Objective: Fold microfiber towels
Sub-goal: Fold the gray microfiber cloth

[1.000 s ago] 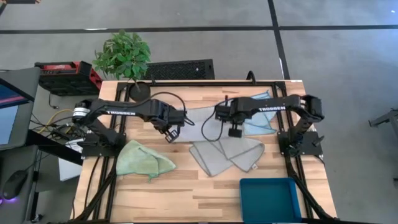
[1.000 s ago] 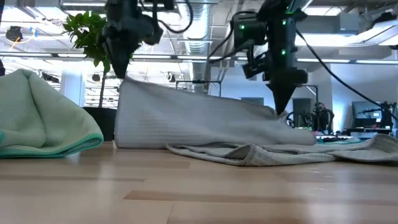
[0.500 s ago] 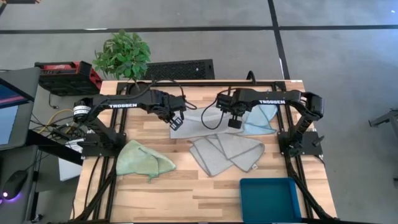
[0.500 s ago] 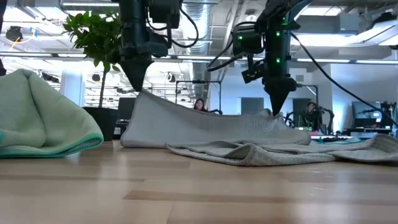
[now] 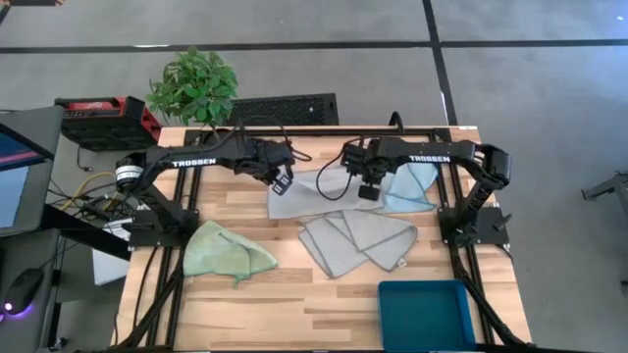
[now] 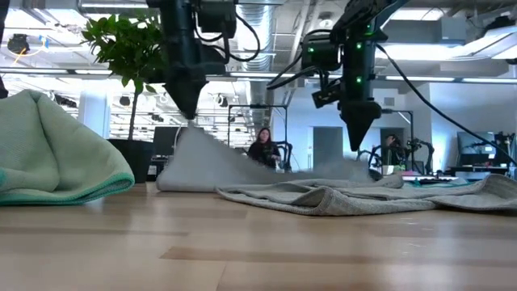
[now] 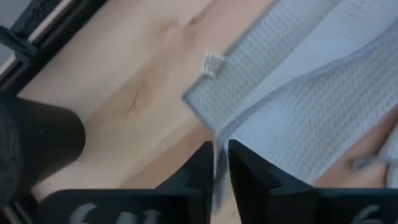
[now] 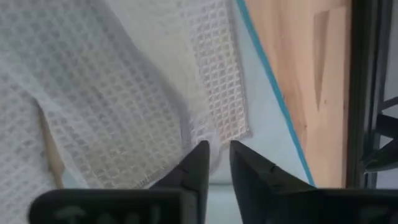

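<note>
Open wood at six o'clock of the table (image 5: 294,294) between green towel (image 5: 228,253) at eight and teal bin (image 5: 425,312) at five. Blocked at twelve by both arms, plant (image 5: 194,88) at eleven.

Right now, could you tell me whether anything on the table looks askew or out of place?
The light green towel lies bunched in a heap near the left arm's base, not flat. A second grey towel sprawls crooked with overlapping flaps. The teal bin sits square at the front edge.

"TROSSEN" — white lettering on left arm (image 5: 191,164) and right arm (image 5: 424,159).
</note>
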You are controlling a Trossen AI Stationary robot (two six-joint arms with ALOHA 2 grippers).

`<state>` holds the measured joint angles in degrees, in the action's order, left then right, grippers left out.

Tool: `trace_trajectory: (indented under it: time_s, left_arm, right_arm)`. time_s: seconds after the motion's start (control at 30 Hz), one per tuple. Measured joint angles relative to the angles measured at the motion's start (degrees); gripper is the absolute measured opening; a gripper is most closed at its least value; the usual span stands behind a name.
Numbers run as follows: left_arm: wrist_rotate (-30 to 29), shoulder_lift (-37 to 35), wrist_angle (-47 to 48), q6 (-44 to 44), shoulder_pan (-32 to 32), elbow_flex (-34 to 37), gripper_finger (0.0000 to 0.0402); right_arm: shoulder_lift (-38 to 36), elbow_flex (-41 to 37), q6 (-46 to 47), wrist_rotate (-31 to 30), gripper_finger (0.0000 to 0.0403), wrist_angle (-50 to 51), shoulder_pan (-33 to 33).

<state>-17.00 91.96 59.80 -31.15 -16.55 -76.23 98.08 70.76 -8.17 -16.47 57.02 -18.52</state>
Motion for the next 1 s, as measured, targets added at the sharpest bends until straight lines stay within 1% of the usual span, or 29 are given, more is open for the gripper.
trace_trajectory:
  time_s: [0.2,0.27,0.33,0.4,0.47,0.53,0.6,0.67,0.73,0.87,1.0]
  left_arm:
    - [-0.3,0.0,-0.9,0.7,-1.8,0.0,0.0113]
    - [-0.1,0.0,-0.9,0.7,-2.0,0.0,0.0129]
    - [0.6,0.0,-0.9,0.7,-2.0,0.0,0.014]
    - [3.1,0.0,-0.7,1.5,-1.8,0.0,0.0146]
    - [8.5,0.0,-0.7,3.9,-1.6,0.0,0.0147]
    - [13.4,0.0,-1.0,6.8,-1.3,0.0,0.0148]
    - [15.4,0.0,-1.1,7.8,-0.8,0.0,0.0148]
    - [15.6,0.0,-1.0,7.4,-0.3,0.0,0.0149]
    - [15.6,0.0,-1.0,6.6,0.1,0.0,0.0149]
    - [14.4,0.0,-1.4,5.6,1.0,0.0,0.0149]
    - [13.8,0.0,-1.3,5.2,1.6,0.0,0.0149]
  right_arm:
    - [0.0,0.0,-0.9,-0.1,0.0163,-1.2,-0.1]
    - [0.0,0.0,-0.9,1.3,0.0182,-2.1,-0.1]
    - [0.0,0.0,-1.8,7.2,0.0194,-3.2,-0.1]
    - [0.0,0.0,-2.8,15.5,0.0201,-5.1,-0.6]
    - [0.3,0.0,-4.6,22.4,0.0203,-7.1,-0.9]
    - [1.1,0.0,-6.6,27.5,0.0202,-8.5,-1.5]
    - [2.1,0.0,-7.3,31.2,0.0197,-9.7,-2.4]
    - [3.5,0.0,-7.3,33.6,0.019,-10.0,-3.5]
    - [5.7,0.0,-6.3,34.8,0.0183,-9.9,-4.2]
    - [10.5,-0.1,-4.4,34.4,0.0171,-9.3,-5.2]
    - [12.6,-0.1,-4.3,34.3,0.0164,-11.5,-5.8]
